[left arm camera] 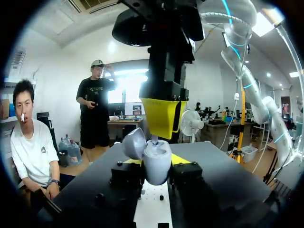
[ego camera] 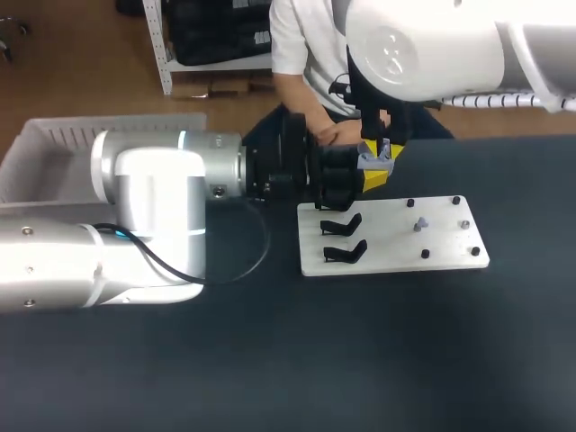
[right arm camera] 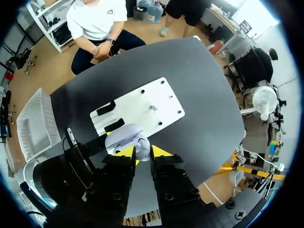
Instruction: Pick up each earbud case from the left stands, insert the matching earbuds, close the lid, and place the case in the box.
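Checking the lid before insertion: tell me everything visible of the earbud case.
The pale lavender, glossy plastic, egg-shaped earbud case is upright above the black table, its hinged lid swung open to one side. The left gripper clamps its base from both sides; the right gripper hangs just above its open mouth.

L gripper [left arm camera: 156, 160] clamps open earbud case [left arm camera: 159, 170], lid tilted back; R gripper [left arm camera: 161, 121] just above; white board [left arm camera: 152, 211] below.

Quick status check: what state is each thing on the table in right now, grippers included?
earbud case: lid open, upright, held from both sides.
left gripper: shut on the earbud case.
right gripper: just above the open case; grip unclear.
black stands: both visible ones empty.
box: no case visible inside.
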Available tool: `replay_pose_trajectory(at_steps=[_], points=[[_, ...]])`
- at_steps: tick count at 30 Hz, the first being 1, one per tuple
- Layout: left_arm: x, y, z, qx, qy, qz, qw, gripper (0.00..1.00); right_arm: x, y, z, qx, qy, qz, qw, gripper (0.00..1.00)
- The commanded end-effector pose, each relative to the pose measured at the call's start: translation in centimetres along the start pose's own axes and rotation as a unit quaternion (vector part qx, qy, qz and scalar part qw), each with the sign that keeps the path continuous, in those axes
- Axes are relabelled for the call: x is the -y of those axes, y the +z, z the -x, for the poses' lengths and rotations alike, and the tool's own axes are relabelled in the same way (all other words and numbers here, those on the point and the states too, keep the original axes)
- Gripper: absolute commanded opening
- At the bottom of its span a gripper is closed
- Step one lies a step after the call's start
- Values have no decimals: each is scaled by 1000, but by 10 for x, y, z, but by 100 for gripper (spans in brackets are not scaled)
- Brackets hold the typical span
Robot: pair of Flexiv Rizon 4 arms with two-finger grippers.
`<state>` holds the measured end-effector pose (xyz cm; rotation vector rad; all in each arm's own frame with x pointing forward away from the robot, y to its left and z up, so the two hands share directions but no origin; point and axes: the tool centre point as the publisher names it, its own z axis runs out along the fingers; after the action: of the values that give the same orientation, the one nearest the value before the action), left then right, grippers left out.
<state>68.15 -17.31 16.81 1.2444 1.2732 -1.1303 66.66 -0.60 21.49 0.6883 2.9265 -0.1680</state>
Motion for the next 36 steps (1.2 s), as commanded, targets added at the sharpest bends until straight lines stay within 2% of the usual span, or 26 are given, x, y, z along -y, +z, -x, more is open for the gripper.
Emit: replay_pose_trajectory(at_steps=[1, 28, 30, 32, 34, 36], points=[[0, 0, -1, 3, 2, 3, 1000, 0, -1, 2, 0, -2, 1, -3, 1000, 0], [0, 0, -1, 3, 2, 3, 1000, 0, -4, 12, 2, -17, -4, -9, 1000, 0], [0, 0, -1, 3, 2, 3, 1000, 0, -4, 11, 1, -16, -3, -8, 1000, 29], [0, 0, -1, 3, 2, 3, 1000, 0, -4, 10, 1, -16, -3, -7, 1000, 31], [0, 0, -1, 3, 2, 3, 1000, 0, -4, 10, 1, -15, -3, -7, 1000, 44], [0, 0, -1, 3, 2, 3, 1000, 0, -4, 9, 1, -15, -3, -7, 1000, 44]])
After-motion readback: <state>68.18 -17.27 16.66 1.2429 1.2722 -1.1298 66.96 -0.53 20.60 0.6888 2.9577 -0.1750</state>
